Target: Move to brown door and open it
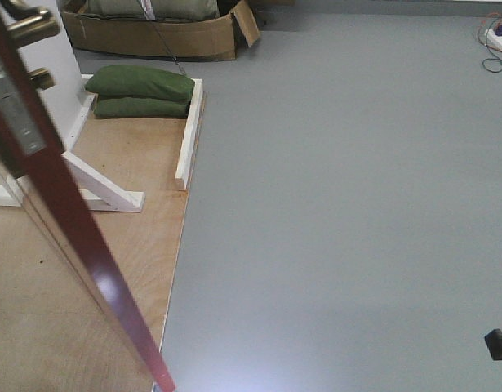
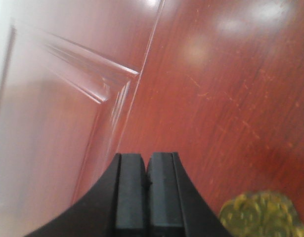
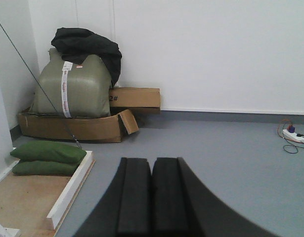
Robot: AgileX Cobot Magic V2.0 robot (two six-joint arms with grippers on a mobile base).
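Note:
The brown door (image 1: 67,208) shows edge-on at the left of the front view, swung out over the plywood, with its brass handle (image 1: 30,26) and steel lock plate (image 1: 15,106) at the top left. In the left wrist view the glossy door face (image 2: 216,89) with its panel moulding fills the frame, very close. My left gripper (image 2: 147,159) is shut with nothing in it, right in front of the door, and a bronze plate (image 2: 263,216) sits at lower right. My right gripper (image 3: 152,162) is shut and empty, facing the open grey floor.
A plywood base (image 1: 87,269) with white rails (image 1: 189,135) and a diagonal brace (image 1: 104,184) lies left. Green sandbags (image 1: 144,91) rest on it. A cardboard tray (image 3: 72,126) with a grey-green bag, a box (image 3: 136,98) and a power strip (image 3: 292,134) stand by the far wall.

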